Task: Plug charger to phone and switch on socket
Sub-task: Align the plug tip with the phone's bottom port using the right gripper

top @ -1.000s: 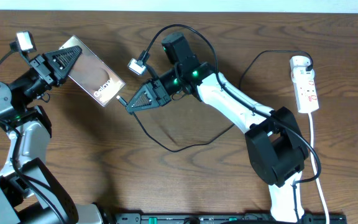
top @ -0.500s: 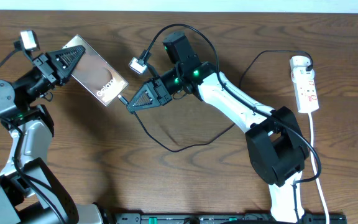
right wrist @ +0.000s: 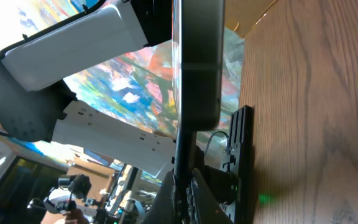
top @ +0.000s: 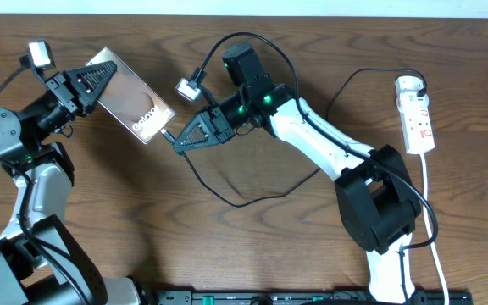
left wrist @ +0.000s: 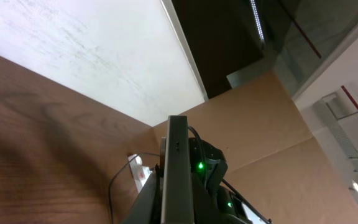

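Note:
My left gripper [top: 85, 86] is shut on the phone [top: 131, 106] and holds it tilted above the table, "Galaxy" end towards the right arm. In the left wrist view the phone [left wrist: 178, 168] shows edge-on between the fingers [left wrist: 178, 214]. My right gripper [top: 179, 141] is shut on the charger's connector [top: 167, 134], whose tip is at the phone's lower end. In the right wrist view the connector [right wrist: 183, 149] meets the phone's end [right wrist: 197, 62] above the fingers [right wrist: 184, 180]; I cannot tell whether it is seated. The black cable [top: 227, 198] loops to the white plug [top: 408, 84] in the socket [top: 418, 123].
The socket's white cord [top: 430, 212] runs down the right side towards the table's front edge. A black rail [top: 312, 297] lies along the front edge. The socket also shows small in the left wrist view [left wrist: 138, 174], behind the phone.
The left gripper has shifted the phone slightly to the right, closer to the connector. The right gripper has barely moved.

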You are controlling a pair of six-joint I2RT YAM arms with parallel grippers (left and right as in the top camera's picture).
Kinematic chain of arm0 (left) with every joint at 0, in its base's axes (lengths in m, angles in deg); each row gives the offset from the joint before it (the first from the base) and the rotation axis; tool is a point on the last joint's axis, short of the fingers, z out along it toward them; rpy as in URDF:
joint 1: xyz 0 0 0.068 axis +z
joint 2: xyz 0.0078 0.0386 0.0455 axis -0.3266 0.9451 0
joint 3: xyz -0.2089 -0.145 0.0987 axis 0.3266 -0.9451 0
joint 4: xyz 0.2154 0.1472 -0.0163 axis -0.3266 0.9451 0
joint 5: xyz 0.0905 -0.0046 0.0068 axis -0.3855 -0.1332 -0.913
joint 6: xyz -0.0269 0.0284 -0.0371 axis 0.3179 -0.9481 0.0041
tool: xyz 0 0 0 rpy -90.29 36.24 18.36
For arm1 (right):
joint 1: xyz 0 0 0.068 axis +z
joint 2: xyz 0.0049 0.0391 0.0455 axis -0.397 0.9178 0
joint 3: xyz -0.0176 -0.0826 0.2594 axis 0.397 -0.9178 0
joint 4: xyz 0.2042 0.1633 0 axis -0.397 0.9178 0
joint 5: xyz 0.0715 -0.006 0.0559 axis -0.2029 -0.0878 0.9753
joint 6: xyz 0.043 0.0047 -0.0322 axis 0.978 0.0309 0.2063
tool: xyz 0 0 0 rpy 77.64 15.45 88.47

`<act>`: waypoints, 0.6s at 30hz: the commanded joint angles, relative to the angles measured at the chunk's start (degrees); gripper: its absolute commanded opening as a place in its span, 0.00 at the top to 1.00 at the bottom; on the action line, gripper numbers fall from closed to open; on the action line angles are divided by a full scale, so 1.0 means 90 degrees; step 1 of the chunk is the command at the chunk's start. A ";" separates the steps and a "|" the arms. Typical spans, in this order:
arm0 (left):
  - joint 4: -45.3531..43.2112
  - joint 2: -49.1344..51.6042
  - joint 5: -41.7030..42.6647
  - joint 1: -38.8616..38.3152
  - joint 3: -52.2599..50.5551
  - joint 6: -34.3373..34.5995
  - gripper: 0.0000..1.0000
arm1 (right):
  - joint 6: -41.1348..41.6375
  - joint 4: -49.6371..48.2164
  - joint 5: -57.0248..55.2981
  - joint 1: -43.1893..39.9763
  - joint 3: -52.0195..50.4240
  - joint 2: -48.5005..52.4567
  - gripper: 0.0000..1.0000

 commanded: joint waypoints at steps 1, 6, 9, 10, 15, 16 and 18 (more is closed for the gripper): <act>-0.0078 -0.0049 0.0121 -0.0066 0.0104 -0.0080 0.93 | 0.0041 -0.0041 0.0083 -0.0017 0.0095 -0.0240 0.99; -0.0078 -0.0049 0.0136 -0.0066 0.0104 -0.0078 0.93 | 0.0063 -0.0041 0.0083 -0.0039 0.0095 -0.0240 0.99; -0.0080 -0.0049 0.0136 -0.0066 0.0104 -0.0083 0.93 | 0.0066 -0.0041 0.0083 -0.0039 0.0095 -0.0240 0.99; -0.0080 -0.0049 0.0136 -0.0066 0.0104 -0.0083 0.93 | 0.0066 -0.0041 0.0083 -0.0039 0.0095 -0.0240 0.99; -0.0104 -0.0049 0.0138 -0.0070 0.0104 -0.0080 0.93 | 0.0066 -0.0044 0.0083 -0.0039 0.0095 -0.0240 0.99; -0.0165 -0.0049 0.0155 -0.0070 0.0104 -0.0080 0.93 | 0.0068 -0.0049 0.0083 -0.0039 0.0095 -0.0240 0.99; -0.0325 -0.0049 0.0187 -0.0075 0.0104 -0.0063 0.93 | 0.0109 -0.0102 0.0083 -0.0039 0.0095 -0.0240 0.99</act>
